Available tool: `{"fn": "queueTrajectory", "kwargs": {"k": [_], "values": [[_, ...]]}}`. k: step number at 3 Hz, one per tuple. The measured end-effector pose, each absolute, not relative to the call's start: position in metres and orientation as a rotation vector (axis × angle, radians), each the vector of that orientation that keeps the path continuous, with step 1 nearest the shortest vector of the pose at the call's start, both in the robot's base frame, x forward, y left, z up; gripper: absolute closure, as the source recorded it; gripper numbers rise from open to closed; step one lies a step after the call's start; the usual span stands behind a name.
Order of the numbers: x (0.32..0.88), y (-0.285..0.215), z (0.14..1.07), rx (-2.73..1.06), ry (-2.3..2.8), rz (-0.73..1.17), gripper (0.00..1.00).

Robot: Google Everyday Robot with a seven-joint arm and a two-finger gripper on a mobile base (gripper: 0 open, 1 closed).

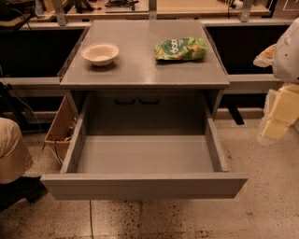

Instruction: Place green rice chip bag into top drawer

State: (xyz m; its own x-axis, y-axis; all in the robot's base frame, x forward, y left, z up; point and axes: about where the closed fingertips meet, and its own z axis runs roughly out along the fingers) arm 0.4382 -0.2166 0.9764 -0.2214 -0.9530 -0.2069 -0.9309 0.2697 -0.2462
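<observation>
The green rice chip bag (181,48) lies flat on the grey tabletop (140,70), at its far right. The top drawer (145,184) is pulled fully out toward me, and its smooth grey floor is bare. My gripper (276,122) hangs at the right edge of the view, to the right of the table and drawer. It is above the level of the bag, well apart from it, and holds nothing that I can see.
A white bowl (100,53) stands on the tabletop at the left. A cardboard box (60,128) sits on the floor left of the drawer. A beige rounded object (11,149) is at the left edge. Wooden benches (187,7) run behind the table.
</observation>
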Motion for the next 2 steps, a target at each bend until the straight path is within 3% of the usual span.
{"fn": "queueTrajectory", "kwargs": {"k": [1,2], "values": [[0.438,-0.217,0.976,-1.724,2.231,-0.099,0.0],[0.479,-0.217,0.971,-1.693,2.19,-0.111,0.0]]}}
